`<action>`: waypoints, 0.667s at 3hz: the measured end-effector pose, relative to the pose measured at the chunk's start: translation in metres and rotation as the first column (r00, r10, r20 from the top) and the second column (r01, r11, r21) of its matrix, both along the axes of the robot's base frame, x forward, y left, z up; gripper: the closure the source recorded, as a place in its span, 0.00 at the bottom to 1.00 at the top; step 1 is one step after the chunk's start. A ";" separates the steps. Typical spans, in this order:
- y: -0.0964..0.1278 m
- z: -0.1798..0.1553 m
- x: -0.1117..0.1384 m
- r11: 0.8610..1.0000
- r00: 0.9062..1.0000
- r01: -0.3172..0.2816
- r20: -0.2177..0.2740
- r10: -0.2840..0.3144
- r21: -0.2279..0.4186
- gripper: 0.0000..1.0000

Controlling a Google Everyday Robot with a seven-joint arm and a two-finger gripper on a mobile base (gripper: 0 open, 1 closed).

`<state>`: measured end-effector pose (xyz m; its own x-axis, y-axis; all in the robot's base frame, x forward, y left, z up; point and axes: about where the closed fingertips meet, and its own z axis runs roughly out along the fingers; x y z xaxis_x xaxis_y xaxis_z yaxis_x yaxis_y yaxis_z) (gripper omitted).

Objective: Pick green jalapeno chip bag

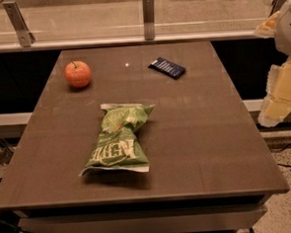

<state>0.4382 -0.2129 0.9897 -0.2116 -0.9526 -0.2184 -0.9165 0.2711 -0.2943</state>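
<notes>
The green jalapeno chip bag (118,140) lies flat near the middle of the brown table (211,134), a little left of center, with white "KETTLE" lettering and pale sealed ends. Its lower end lifts slightly off the tabletop. My gripper (279,98) shows as a pale yellow-white shape at the far right edge of the view, beyond the table's right side and well away from the bag. It holds nothing that I can see.
A red apple (77,73) sits at the table's far left. A small flat dark blue packet (167,67) lies at the far right of center. A glass railing with metal posts (148,15) runs behind the table.
</notes>
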 end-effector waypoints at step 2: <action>0.002 0.004 -0.002 1.000 0.999 -0.018 0.029 0.017 0.009 0.00</action>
